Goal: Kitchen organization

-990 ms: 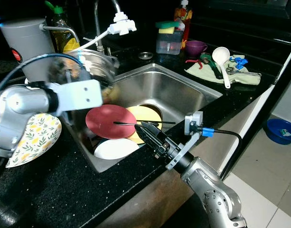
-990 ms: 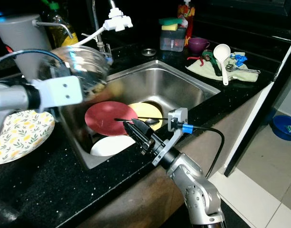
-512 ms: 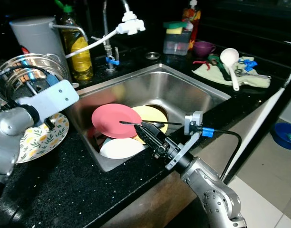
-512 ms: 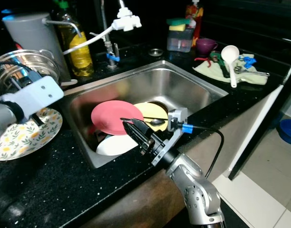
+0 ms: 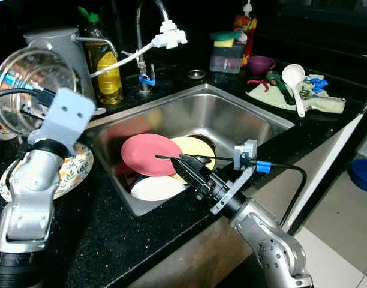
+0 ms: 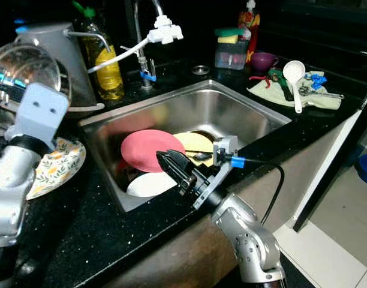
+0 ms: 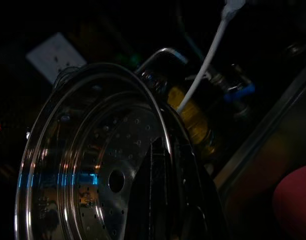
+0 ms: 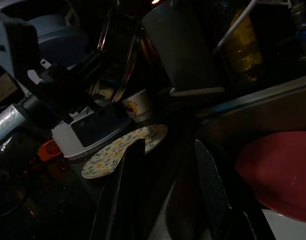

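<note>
My left gripper (image 7: 163,150) is shut on the rim of a perforated steel bowl (image 5: 29,89), held tilted in the air over the left counter, above a floral plate (image 5: 75,173). The steel sink (image 5: 243,114) holds a red plate (image 5: 149,155), a yellow plate (image 5: 196,146) and a white plate (image 5: 156,188); a thin dark utensil (image 5: 195,158) lies across them. My right gripper (image 5: 179,163) hovers over the sink's front edge, pointing toward the plates, open with nothing between its fingers (image 8: 130,190).
An oil bottle (image 5: 108,75), a grey jug (image 5: 60,43) and the faucet with a white hose head (image 5: 169,37) stand behind the sink. At the back right are a sponge box (image 5: 226,55), a purple cup (image 5: 262,63) and a white ladle (image 5: 294,77) on a cloth.
My left arm has swung the steel bowl from over the sink's left side out to the left counter and lifted it. The head camera shifted. The right gripper stayed put.
</note>
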Robot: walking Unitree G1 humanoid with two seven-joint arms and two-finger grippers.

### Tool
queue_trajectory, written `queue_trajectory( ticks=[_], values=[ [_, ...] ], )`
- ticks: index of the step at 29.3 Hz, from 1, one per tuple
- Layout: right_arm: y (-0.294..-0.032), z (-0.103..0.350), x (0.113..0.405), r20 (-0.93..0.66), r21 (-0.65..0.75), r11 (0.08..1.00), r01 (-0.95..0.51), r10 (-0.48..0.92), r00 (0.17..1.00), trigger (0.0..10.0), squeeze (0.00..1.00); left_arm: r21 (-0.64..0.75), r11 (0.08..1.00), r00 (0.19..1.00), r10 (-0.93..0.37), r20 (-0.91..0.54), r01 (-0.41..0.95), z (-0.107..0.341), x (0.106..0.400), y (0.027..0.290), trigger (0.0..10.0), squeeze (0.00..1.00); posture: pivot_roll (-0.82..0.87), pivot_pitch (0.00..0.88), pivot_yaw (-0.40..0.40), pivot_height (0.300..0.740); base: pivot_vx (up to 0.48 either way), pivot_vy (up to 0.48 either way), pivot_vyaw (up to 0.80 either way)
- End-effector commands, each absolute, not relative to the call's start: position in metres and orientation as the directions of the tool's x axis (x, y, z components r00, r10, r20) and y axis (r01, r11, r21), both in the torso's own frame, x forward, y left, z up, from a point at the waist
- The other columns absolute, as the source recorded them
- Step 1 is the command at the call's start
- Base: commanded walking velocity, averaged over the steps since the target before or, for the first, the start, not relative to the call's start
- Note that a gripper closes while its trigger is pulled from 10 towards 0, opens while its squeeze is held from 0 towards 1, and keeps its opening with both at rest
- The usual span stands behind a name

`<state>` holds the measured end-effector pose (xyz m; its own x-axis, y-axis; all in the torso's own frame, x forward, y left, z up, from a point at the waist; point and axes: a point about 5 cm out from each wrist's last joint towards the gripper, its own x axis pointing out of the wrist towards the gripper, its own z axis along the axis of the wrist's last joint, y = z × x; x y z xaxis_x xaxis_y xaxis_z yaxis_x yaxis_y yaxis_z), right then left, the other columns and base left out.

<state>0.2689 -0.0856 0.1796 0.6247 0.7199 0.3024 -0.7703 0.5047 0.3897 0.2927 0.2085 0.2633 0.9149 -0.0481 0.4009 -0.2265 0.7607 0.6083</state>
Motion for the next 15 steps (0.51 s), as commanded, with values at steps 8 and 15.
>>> queue_trajectory(
  ticks=[8,15],
  values=[
    [-0.086,0.178,0.271,0.296,0.402,0.498,-0.768,0.724,0.624,10.0,0.0,0.712,0.609,0.856,-0.102,0.507,-0.349,0.267,0.284,0.199,0.0,0.0,0.0,0.0,-0.007,0.74,0.0,0.0,0.0],
    [-0.086,0.177,0.271,0.296,0.404,0.496,-0.768,0.724,0.623,10.0,0.0,0.721,0.537,0.802,-0.13,0.583,-0.438,0.271,0.279,0.192,0.0,0.0,0.0,0.0,-0.007,0.74,0.0,0.0,0.0]
  ],
)
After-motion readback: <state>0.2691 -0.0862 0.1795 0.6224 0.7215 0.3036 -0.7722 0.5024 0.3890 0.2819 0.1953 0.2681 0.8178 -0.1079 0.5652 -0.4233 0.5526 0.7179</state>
